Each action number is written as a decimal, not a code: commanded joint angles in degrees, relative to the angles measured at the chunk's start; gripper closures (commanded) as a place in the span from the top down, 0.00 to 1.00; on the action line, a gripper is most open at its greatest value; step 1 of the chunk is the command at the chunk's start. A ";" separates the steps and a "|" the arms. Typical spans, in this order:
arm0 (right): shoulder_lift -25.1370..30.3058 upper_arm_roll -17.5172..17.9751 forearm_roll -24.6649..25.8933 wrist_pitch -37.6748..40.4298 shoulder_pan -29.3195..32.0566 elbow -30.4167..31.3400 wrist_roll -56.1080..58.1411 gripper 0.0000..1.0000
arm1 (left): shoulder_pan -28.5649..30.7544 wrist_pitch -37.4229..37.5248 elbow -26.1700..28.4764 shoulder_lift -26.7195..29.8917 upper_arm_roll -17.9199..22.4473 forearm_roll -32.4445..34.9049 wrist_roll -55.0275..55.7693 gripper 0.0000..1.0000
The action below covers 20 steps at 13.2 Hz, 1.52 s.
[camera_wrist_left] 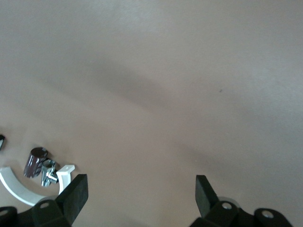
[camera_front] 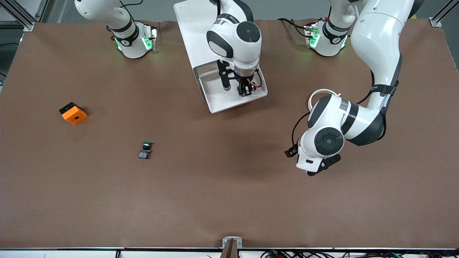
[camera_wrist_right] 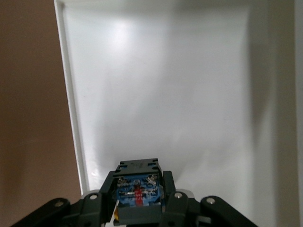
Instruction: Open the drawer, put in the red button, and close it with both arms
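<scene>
Stretching across the whole front view, the brown table (camera_front: 229, 200) carries everything else. Two white arms rise from bases along its top edge. The left arm (camera_front: 376, 46) bends down toward its own end of the table and waits there, its left gripper (camera_wrist_left: 141, 191) hovering over bare tabletop with the black fingers (camera_wrist_left: 75, 194) spread wide and nothing between them.

The right arm (camera_front: 235, 39) reaches over the white cabinet (camera_front: 195, 32) that sits between the two bases. The drawer (camera_front: 218, 102), the cabinet's top one, is pulled out toward the front camera, and its shallow white floor fills most of the right wrist view. The right gripper (camera_front: 245, 90) hangs over the open drawer, near the corner toward the left arm's end. Its fingers (camera_wrist_right: 173, 198) sit close on either side of the red button (camera_wrist_right: 137, 189), which shows its blue block base and metal terminals toward the wrist camera; the clench looks snug against the block, the button held just above the drawer floor.

Well apart from the cabinet, toward the right arm's end, an orange block (camera_front: 73, 113) with a black face lies on the table. Nearer the front camera than that block, a green-capped button (camera_front: 145, 150) lies on its side.
</scene>
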<state>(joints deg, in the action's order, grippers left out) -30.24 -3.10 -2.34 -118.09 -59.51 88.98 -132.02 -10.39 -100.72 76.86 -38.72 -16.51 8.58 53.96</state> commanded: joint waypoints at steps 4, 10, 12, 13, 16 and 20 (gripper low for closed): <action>2.02 0.72 -0.73 3.10 2.81 -0.20 11.83 1.00 | 0.72 -4.75 1.54 0.40 -0.63 1.09 -10.63 1.00; 6.32 0.55 -5.39 18.06 12.12 -6.89 38.30 1.00 | 0.46 -4.75 1.45 1.46 -2.03 0.65 -8.43 1.00; 7.99 0.46 -5.30 19.21 14.85 -6.89 44.37 1.00 | 0.46 -5.01 1.45 1.98 -3.09 0.57 -7.73 1.00; 8.35 0.46 -4.96 19.21 16.51 -6.89 47.27 1.00 | 0.55 -5.80 1.54 2.33 -3.96 0.56 -6.25 1.00; 10.11 0.20 -4.08 22.53 21.69 -6.80 58.59 1.00 | 0.55 -7.29 1.71 3.13 -6.16 0.56 -2.20 1.00; 14.23 0.29 -0.56 28.52 31.09 -6.19 78.89 1.00 | 0.55 -9.65 6.09 6.19 -8.63 0.56 1.58 1.00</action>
<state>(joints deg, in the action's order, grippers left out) -19.18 -3.81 -3.83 -91.59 -32.73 81.45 -60.90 -10.37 -107.63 78.01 -36.06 -24.00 8.58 53.18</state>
